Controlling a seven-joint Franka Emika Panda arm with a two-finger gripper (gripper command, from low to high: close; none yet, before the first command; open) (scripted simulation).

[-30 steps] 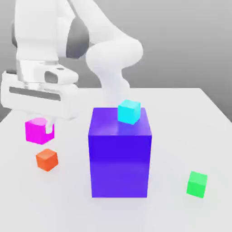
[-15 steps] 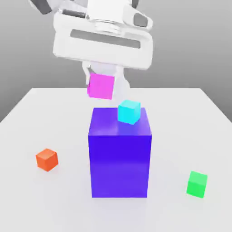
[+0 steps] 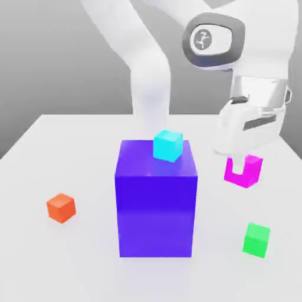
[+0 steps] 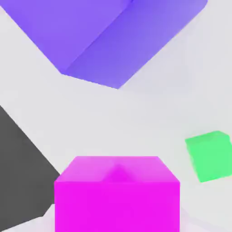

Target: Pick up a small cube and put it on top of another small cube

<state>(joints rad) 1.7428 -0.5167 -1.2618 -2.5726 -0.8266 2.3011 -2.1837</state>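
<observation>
A white robot arm holds a pink cube in its end effector, over at the exterior view's right, beyond the green cube. The end effector is closed on the cube, drawn in as far as the cube's width lets it. A tall blue block stands mid-bench, a cyan cube on its top, and an orange cube sits at the exterior view's left. The pink cube looks plain, stiff and probably light, unlikely to dent under a squeeze; its flat faces should suit a grip on two opposite sides, near the middle, with the underside left free for stacking. Smooth faces could let it slip or twist if pinched near an edge. Which cube it is meant for cannot be told; the green one seems the likeliest, being nearest.
</observation>
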